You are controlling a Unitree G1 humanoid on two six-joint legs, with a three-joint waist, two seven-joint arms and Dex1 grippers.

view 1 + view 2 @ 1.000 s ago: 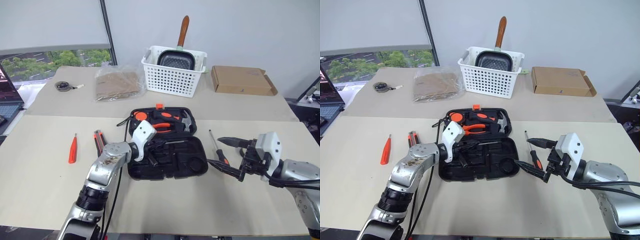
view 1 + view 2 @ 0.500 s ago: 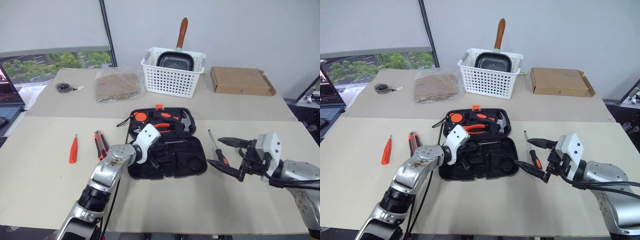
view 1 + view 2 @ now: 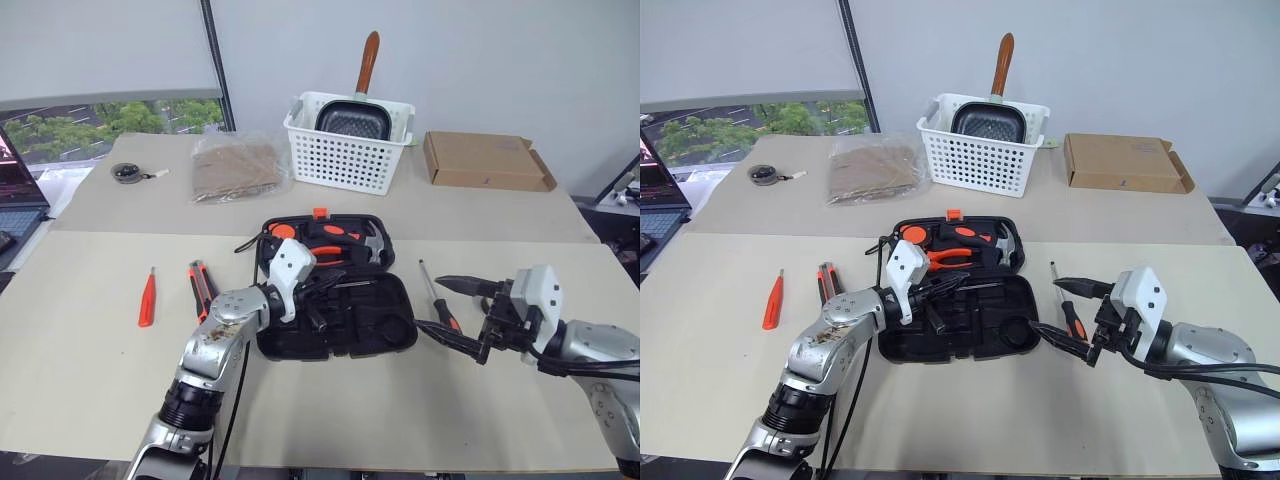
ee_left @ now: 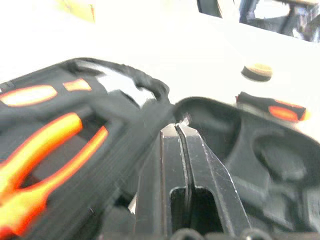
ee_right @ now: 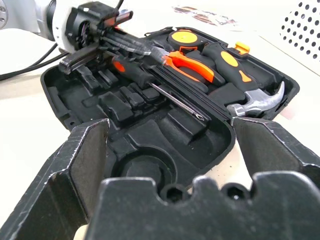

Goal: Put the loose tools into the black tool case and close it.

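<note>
Left gripper (image 3: 940, 292) pinched shut, empty, over open black tool case (image 3: 985, 335) at frame centre, one screwdriver (image 5: 165, 92) seated inside. Right gripper (image 3: 1065, 315) spread wide at lower right, beside loose screwdriver (image 3: 1068, 308), likely staged for pickup.

From my head views the room is evenly bright, with soft overhead light and daylight from the window (image 3: 110, 120) at far left. Shadows on the table (image 3: 80, 380) are faint and short. My left wrist view is badly washed out: the table behind the black tool case (image 4: 280, 165) blooms to near white, and the pliers (image 4: 45, 155) are smeared. My right wrist view is sharper on the case, while its own close fingers (image 5: 75, 165) look soft.
</note>
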